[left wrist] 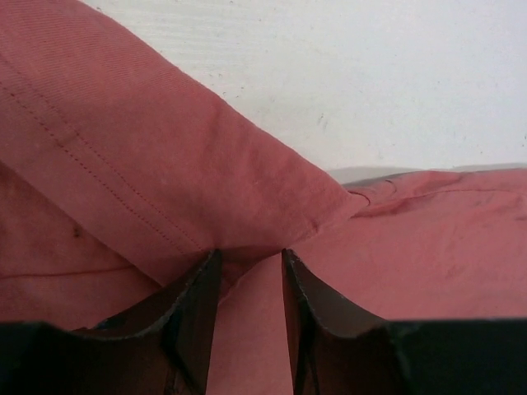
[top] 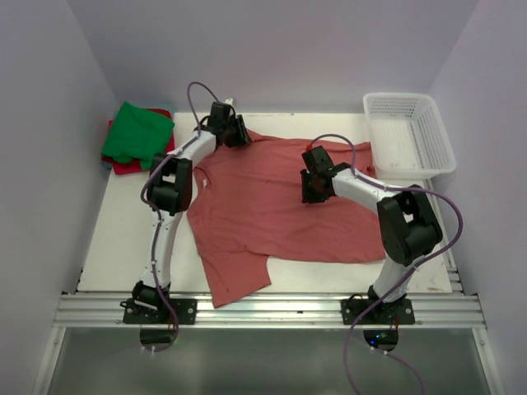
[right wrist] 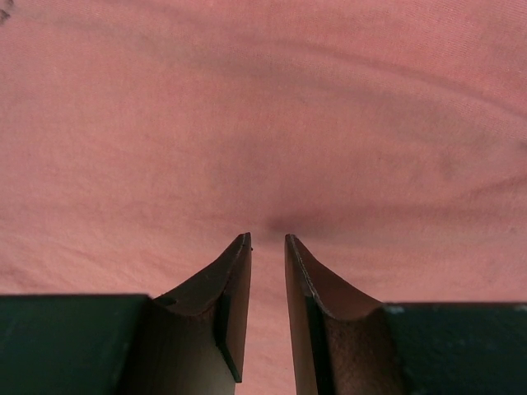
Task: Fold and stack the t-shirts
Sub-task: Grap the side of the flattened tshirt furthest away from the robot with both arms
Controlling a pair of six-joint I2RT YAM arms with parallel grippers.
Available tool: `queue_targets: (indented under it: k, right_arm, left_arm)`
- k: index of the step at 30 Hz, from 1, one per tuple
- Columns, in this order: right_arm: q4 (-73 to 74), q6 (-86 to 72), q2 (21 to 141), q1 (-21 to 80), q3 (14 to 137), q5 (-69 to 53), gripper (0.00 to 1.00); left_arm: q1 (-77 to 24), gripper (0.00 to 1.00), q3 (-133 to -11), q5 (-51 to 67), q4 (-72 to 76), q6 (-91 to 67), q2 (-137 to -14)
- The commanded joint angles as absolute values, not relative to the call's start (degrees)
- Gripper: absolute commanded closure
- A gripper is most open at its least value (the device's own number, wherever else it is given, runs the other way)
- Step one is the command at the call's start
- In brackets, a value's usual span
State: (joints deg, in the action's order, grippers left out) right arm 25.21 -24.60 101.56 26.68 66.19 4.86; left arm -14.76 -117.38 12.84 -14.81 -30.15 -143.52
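On the middle of the table (top: pixel 115 247): faded brick-red t-shirt (top: pixel 272 210), spread nearly flat, front or back up not told. Green t-shirt (top: pixel 136 132) lies bunched on the red-pink t-shirt (top: pixel 123 168) at the far left corner, well apart from the work. White mesh basket (top: pixel 409 96) at far right.

Lie of the shirt: long axis runs left to right across the table. Neck looks to be at the left, hem at the right near the right arm. One sleeve points to the near edge, the other to the far edge.

Left gripper (left wrist: pixel 251 259): at the far sleeve. Jaws narrow but still part open over the sleeve cloth, with nothing pinched between them yet.

Right gripper (right wrist: pixel 268 243): over the body of the shirt, right of centre. Jaws narrow, tips down at a dark pucker in the fabric; still part open, holding nothing.

Handling, as judged: light, limp cloth that drapes, drags on the table and bunches. It will not keep a line unless taken at two spread points. Best holds are the hems, sleeve seams and shoulder edge, where doubled stitching gives bite. A mid-panel pinch may slip or lift one layer only.
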Motion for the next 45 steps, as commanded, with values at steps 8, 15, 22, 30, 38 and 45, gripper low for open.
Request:
queue_targets:
  k: [8,15,22,30,38,45]
  right_arm:
    - [24.08,-25.22,101.95,26.63,67.24,4.66,0.73]
    - [24.26,-25.14,102.22,26.63,66.97,5.01,0.75]
    - [24.17,-25.05,102.48,26.63,66.97,5.54,0.75]
    - [24.26,-24.79,103.36,26.63,66.97,5.89,0.76]
    - [24.52,-24.70,103.62,26.63,67.94,5.36,0.75]
    - [25.84,-24.26,103.62,26.63,68.64,6.24,0.75]
  left_arm:
    - [-16.08,0.63,-117.51,5.10,-20.48,-24.61,-144.57]
    - [-16.08,1.00,-118.65,3.87,-20.74,-24.26,-145.72]
    - [-16.08,1.00,-117.78,5.54,-17.50,-23.99,-143.27]
    - [-13.46,0.66,-105.91,2.46,-5.01,-28.38,-129.29]
    - [-5.29,0.47,-116.98,7.82,-8.62,-34.00,-138.77]
    - [-2.46,0.47,-119.00,10.01,-6.15,-37.44,-143.17]
